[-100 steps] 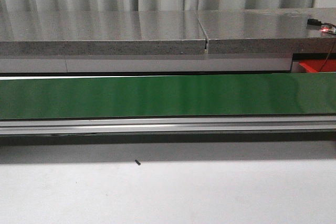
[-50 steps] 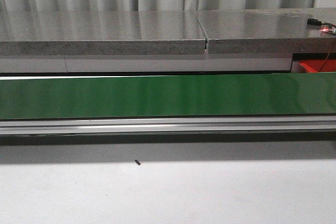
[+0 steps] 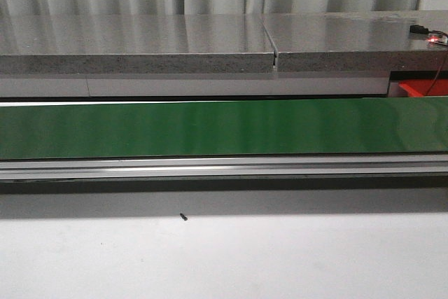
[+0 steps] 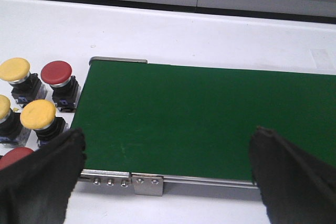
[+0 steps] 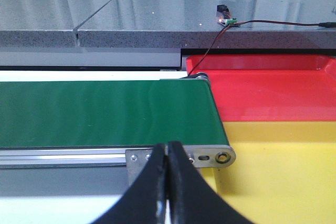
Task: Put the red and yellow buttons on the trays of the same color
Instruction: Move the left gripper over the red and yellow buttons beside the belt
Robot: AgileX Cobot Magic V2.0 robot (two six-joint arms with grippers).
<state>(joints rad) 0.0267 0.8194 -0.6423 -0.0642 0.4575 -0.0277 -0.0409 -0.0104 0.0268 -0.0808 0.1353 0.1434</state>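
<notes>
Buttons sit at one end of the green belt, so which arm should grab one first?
Probably the left: its gripper is open beside the buttons. The right gripper is shut, at the trays end.

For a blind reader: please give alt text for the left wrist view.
The open left tool hovers over one end of a bare green belt. Beside that end, yellow buttons and red buttons stand on a white table.
</notes>
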